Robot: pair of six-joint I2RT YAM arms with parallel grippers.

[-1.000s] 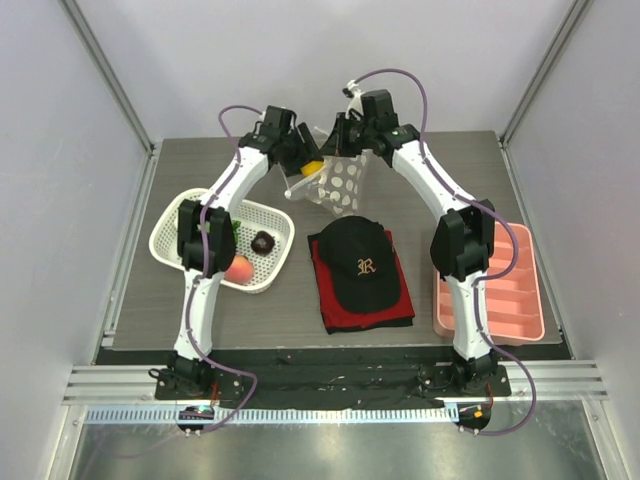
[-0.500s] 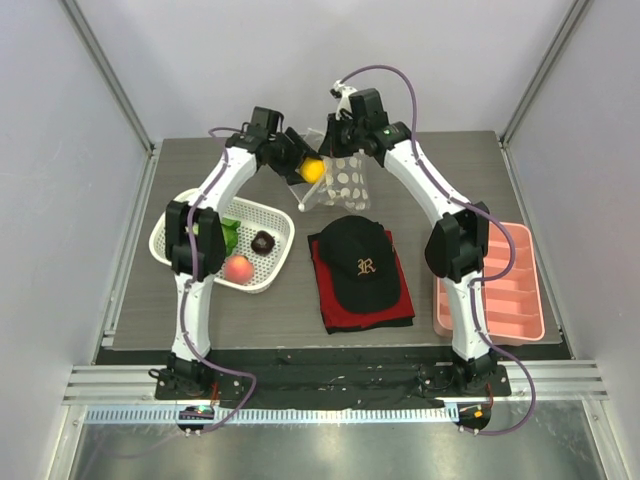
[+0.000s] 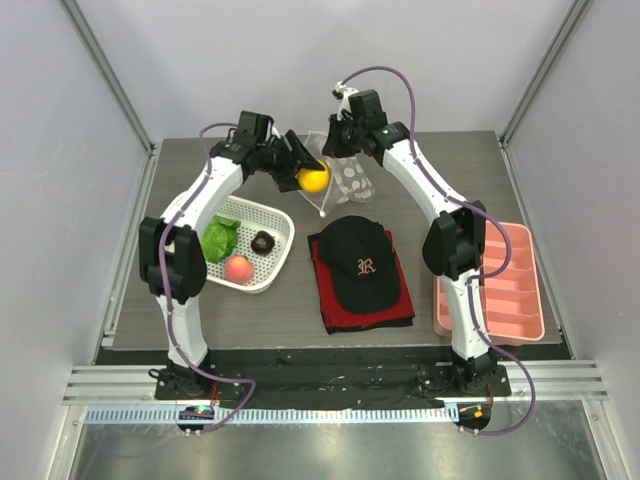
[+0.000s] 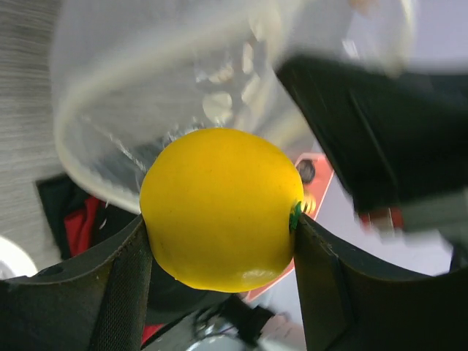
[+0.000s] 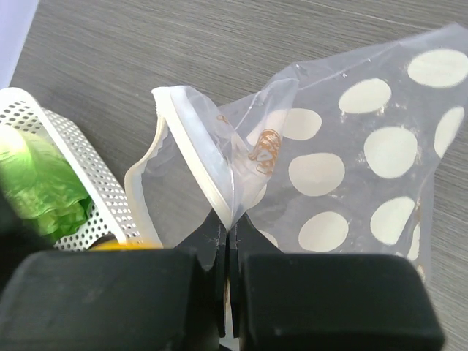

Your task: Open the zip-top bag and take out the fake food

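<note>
My left gripper [image 3: 308, 170] is shut on the yellow-orange citrus [image 3: 313, 179] and holds it just outside the mouth of the zip-top bag [image 3: 347, 180]; the citrus fills the left wrist view [image 4: 219, 208] between the fingers. My right gripper [image 3: 337, 138] is shut on the bag's zip edge [image 5: 212, 183] and holds the clear polka-dot bag up, open, over the back of the table. The red-pink peach [image 3: 238, 268], the leafy green vegetable [image 3: 219, 238] and the dark brown ball [image 3: 263, 242] lie in the white mesh basket [image 3: 277, 213].
A black cap [image 3: 360, 262] lies on a folded red and black cloth [image 3: 330, 300] in the middle. A pink tray [image 3: 500, 290] stands at the right edge. The basket rim [image 5: 66, 146] shows left of the bag in the right wrist view.
My left gripper has pulled the citrus out of the bag and moved up. The bag has swung slightly with the right gripper.
</note>
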